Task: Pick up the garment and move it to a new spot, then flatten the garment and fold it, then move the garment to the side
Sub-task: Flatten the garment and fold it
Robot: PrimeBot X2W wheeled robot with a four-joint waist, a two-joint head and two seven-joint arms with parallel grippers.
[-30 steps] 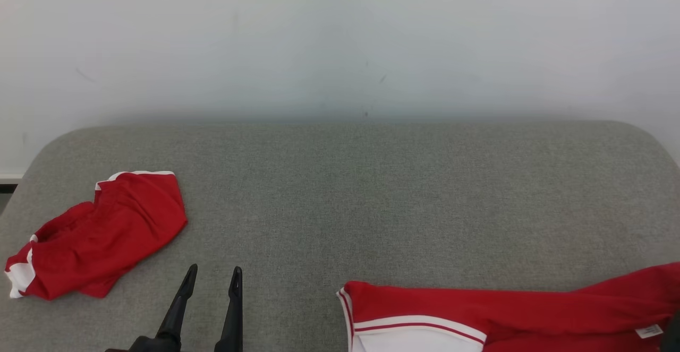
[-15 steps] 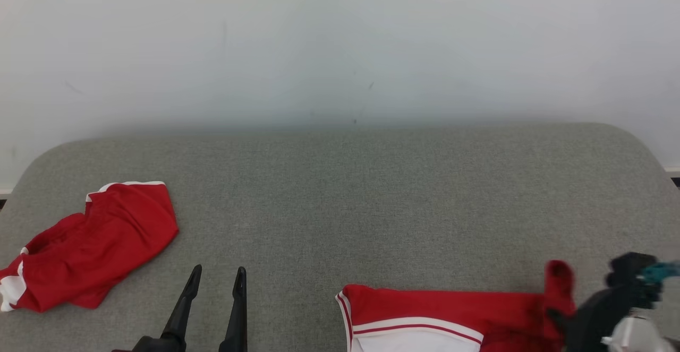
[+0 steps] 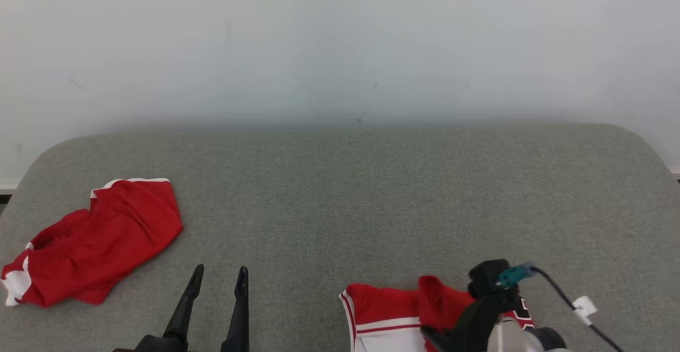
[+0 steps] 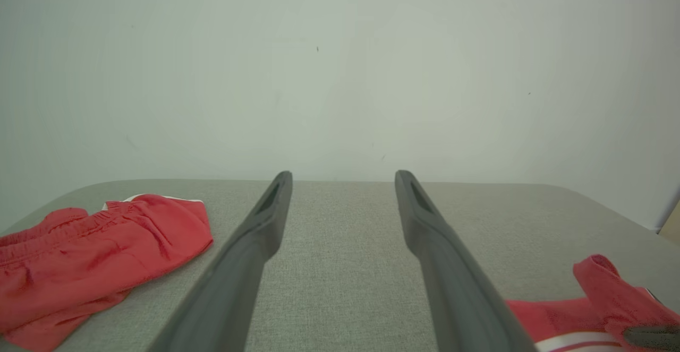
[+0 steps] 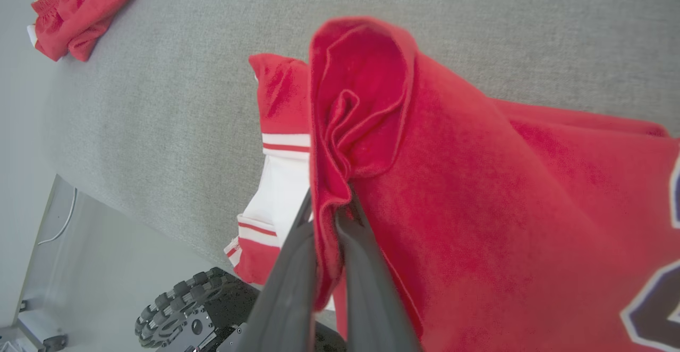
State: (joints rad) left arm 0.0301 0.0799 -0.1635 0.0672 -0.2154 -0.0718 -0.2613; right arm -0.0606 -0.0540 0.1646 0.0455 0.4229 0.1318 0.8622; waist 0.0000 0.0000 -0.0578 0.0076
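Bare desk (image 3: 372, 192) is lying open across the middle and far right, back to the wall (image 3: 340, 49), which is closing off the far side. Crumpled red shorts (image 3: 101, 240) are taking up the left end. The garment (image 3: 388, 309), bunching in the pinching right tool (image 5: 330, 203), is blocking the near edge right of centre. The left tool (image 3: 220, 271) is standing in the gap between them, touching neither.

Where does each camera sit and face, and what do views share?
Head view: on the head, facing forward-down at the grey fabric table; open left hand, right hand.
Left wrist view: on that wrist, facing along its fingers towards the white wall.
Right wrist view: on that wrist, facing down at the red-and-white jersey its shut fingers pinch; wheeled base.
Shared: all show the jersey and crumpled red shorts.
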